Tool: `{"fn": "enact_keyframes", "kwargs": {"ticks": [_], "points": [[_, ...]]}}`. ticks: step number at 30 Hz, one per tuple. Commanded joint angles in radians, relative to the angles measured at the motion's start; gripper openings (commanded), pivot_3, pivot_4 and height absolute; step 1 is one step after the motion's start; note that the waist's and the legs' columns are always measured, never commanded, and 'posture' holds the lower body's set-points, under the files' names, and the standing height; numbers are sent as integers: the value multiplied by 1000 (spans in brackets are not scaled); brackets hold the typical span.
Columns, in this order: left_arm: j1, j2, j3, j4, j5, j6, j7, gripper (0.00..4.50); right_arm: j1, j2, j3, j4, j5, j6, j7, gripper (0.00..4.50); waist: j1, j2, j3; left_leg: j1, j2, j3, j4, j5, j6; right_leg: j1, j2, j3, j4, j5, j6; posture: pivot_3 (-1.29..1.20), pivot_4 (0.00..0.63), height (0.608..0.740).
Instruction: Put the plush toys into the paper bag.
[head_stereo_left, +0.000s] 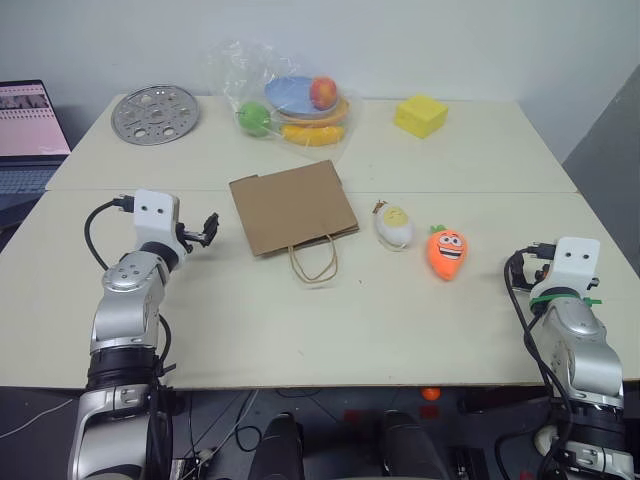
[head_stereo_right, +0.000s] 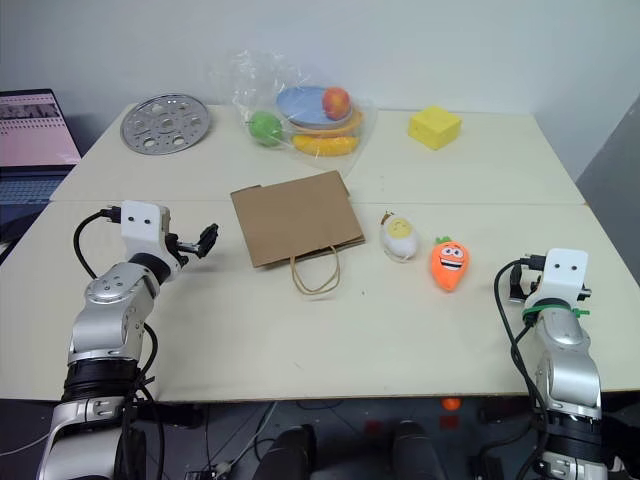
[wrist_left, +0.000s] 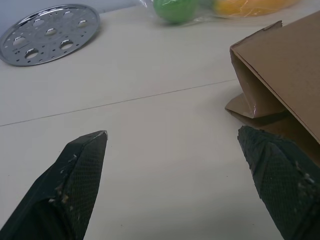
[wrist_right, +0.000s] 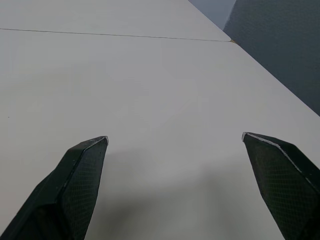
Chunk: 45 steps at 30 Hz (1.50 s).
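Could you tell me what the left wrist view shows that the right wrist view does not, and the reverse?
Left wrist view alone: a corner of the paper bag lying flat, the perforated metal disc, a green ball and a yellow fruit at the far edge, ahead of the open left gripper.

Right wrist view alone: the table's right edge with a grey panel beyond, ahead of the open right gripper.

Both: two spread black fingers over the bare cream table, with a seam line across it.

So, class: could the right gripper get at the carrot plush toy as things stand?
Probably yes. The right gripper is open, and bare table lies between it and the carrot plush toy, with nothing in the way.
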Motion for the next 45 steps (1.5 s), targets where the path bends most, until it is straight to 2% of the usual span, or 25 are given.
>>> {"fn": "enact_keyframes", "kwargs": {"ticks": [1,37,41,45], "points": [[-8,17,11,-25,-13,-7,-18,4452,-2,-10,-16,-46,-7,-13,-4,4500,0,0,0,0,0,0,0,0,0,0,0,0,0,0,0,0,150,740],[-8,21,10,-26,-1,-20,-36,4452,10,-10,-15,-65,-7,-6,-4,4500,0,0,0,0,0,0,0,0,0,0,0,0,0,0,0,0,150,740],[-6,43,-1,-61,-18,-19,-101,4452,6,-58,12,-90,2,1,71,4500,0,0,0,0,0,0,0,0,0,0,0,0,0,0,0,0,150,740],[-9,138,-60,-140,-50,-43,-325,4452,-8,-140,46,-163,97,0,275,4500,-2,0,0,0,0,0,0,0,0,0,0,0,0,-1,1,0,150,740]]}}
